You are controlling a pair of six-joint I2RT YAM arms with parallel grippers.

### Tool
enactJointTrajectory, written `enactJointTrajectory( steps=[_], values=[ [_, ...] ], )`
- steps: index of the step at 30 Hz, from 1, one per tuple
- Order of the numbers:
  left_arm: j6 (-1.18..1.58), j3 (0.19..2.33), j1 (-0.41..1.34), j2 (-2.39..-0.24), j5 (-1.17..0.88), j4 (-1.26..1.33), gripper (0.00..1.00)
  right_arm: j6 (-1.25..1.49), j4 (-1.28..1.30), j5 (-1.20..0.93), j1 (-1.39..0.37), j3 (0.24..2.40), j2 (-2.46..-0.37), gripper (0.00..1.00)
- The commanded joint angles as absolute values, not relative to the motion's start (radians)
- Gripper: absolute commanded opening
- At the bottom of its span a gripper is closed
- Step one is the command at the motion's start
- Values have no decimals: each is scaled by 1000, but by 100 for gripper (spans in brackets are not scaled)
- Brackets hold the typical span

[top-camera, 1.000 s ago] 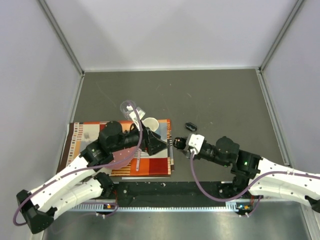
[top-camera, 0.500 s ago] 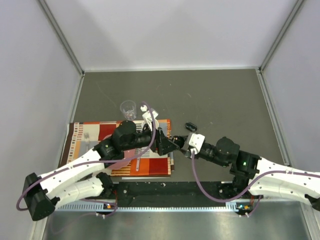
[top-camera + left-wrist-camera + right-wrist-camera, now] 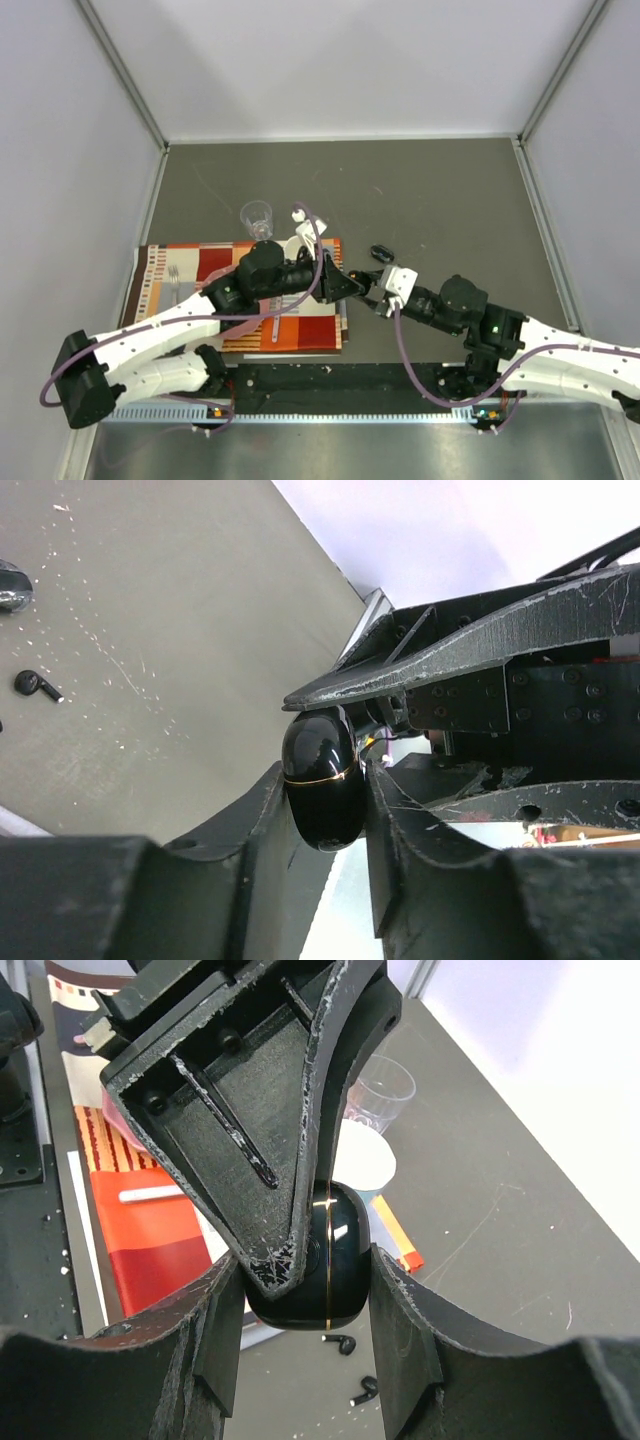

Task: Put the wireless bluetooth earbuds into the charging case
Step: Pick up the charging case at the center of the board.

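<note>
Earbuds [image 3: 345, 1344], tiny black hook-curved plastic pieces, lie loose on the bare grey worktop [image 3: 450, 190], outside any case. The right wrist view shows two of them close together below the held case. The left wrist view shows a single earbud [image 3: 35, 686] alone on open worktop.

At far left, a striped orange, red and white placemat [image 3: 190, 300] lies along the near edge, with a silver fork [image 3: 175, 282] on its left part. The white left arm [image 3: 150, 345] reaches across this mat toward the centre. A clear plastic cup [image 3: 258, 217] stands upright just beyond the mat's far edge. A white mug [image 3: 296, 246] stands at the mat's far right corner, partly hidden by the arm.

At centre, a glossy black oval charging case with a thin gold seam [image 3: 320, 750] is held above the worktop, lid closed. The left jaws pinch it on two opposite sides. The right jaws, coming from the opposite direction, also pinch it, so the two sets of jaws meet around the one case.

To the right, a small black oval object [image 3: 381, 252] rests on the worktop just beyond the right jaws; it is too small to identify. The white right arm [image 3: 560, 355] extends in from the near right corner.
</note>
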State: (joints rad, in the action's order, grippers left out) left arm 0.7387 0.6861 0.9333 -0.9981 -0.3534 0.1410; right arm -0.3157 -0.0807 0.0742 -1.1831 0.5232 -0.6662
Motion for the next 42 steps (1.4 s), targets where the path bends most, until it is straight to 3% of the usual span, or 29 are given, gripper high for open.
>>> enactJointTrajectory(
  steps=[1,5,8,11,12,15,21,25,29,35,42],
  values=[
    [736,701,950,-1019,-365,193,28,-295,-163,64,-1198,526,-637,0],
    [732,706,957,-1032,-393,193,2,-284,-181,61,-1200,515,-623,0],
    [724,700,962,-1028,-388,193,0,-272,-189,55,-1200,511,-612,1],
    [712,689,971,-1005,-342,190,0,-240,-196,66,-1198,506,-589,38],
    [700,684,976,-996,-322,187,0,-230,-196,75,-1200,505,-583,60],
    [657,661,985,-936,-223,183,0,-169,-161,119,-1198,520,-557,84],
    [537,578,986,-747,-20,193,0,173,35,331,-1200,638,-535,99],
    [434,516,985,-649,78,236,0,475,260,394,-1183,765,-589,99],
    [318,454,985,-598,48,398,0,708,376,224,-1085,867,-685,99],
    [160,338,988,-607,-142,705,0,982,283,-104,-973,890,-755,99],
    [54,304,988,-664,-238,919,0,1284,108,-86,-966,758,-700,99]
  ],
)
